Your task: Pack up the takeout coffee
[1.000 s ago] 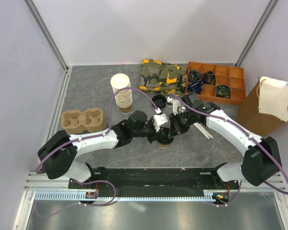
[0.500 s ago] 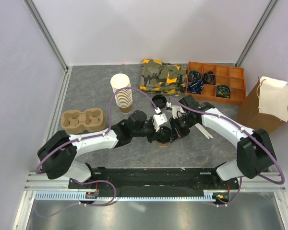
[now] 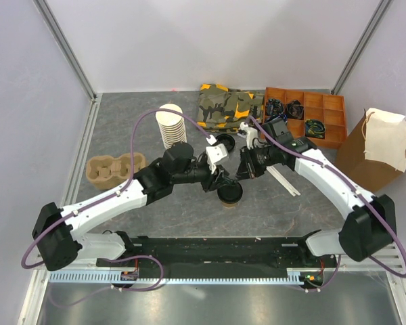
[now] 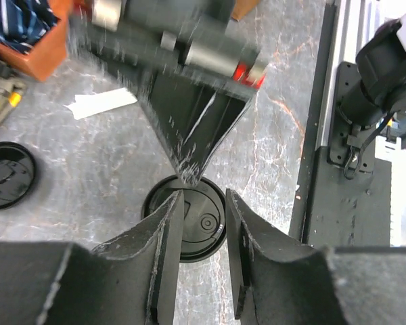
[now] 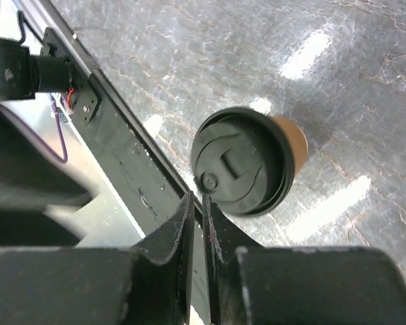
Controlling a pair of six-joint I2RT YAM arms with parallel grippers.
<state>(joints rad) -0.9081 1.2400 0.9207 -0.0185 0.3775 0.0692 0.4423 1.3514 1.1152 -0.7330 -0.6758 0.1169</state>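
The small brown paper cup with black plastic lid [image 3: 230, 194] stands free on the grey table [image 3: 122, 135]. The left fingers [image 4: 164, 257] hang parted above it; the right fingers [image 5: 172, 237] are nearly closed and empty. Likely light and crushable: pinch its wall gently.

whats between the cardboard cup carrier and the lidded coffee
The left arm stretches across there, from beside the cup carrier to the takeout coffee, in the top view.

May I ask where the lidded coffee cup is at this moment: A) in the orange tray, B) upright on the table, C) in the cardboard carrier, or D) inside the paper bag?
B: the coffee cup stands upright, lid on, on the bare grey table.
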